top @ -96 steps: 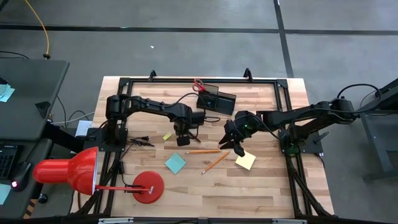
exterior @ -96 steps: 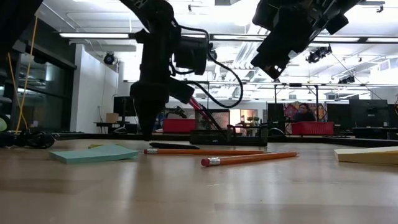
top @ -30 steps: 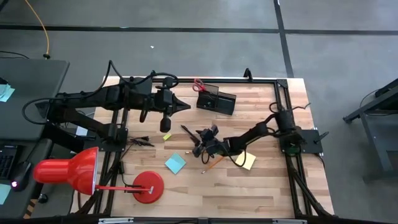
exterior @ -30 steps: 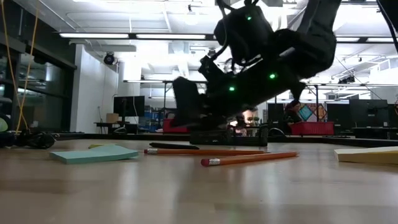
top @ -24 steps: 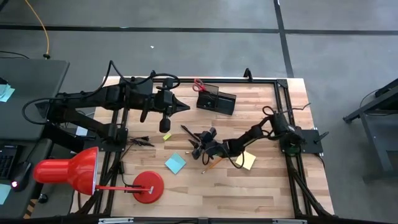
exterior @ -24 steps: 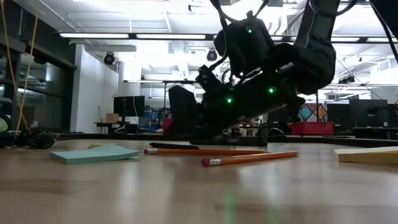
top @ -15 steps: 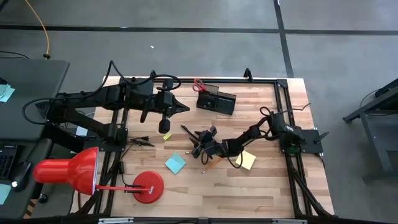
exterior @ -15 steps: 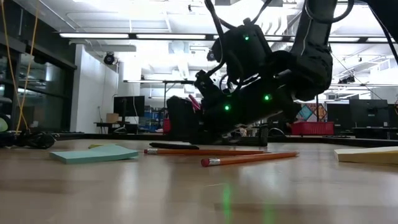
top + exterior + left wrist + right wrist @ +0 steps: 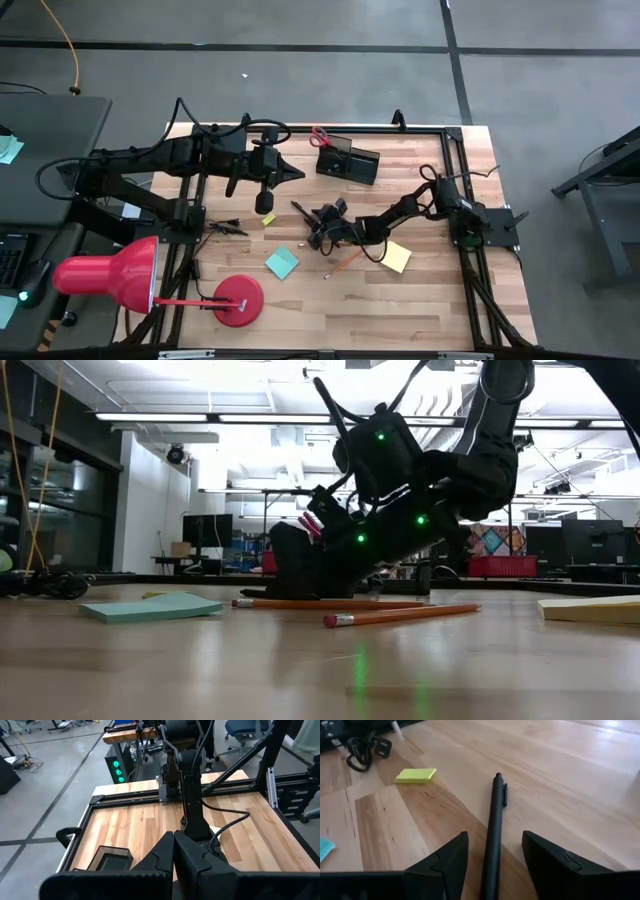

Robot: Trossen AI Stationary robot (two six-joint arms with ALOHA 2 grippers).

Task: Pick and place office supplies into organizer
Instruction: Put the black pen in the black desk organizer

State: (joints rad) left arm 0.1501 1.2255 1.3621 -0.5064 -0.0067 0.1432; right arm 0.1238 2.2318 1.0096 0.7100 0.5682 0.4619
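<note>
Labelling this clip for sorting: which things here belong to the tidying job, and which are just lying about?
Job: black pen between the open right gripper fingers; two pencils; blue pad; yellow pad; small yellow block; scissors; organizer.

Lying about: red lamp; black cable.

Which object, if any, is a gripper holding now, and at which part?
Nothing is held. The right gripper is open, low at the table, its fingers either side of the slim black pen without gripping it. The left gripper is shut and empty.
</note>
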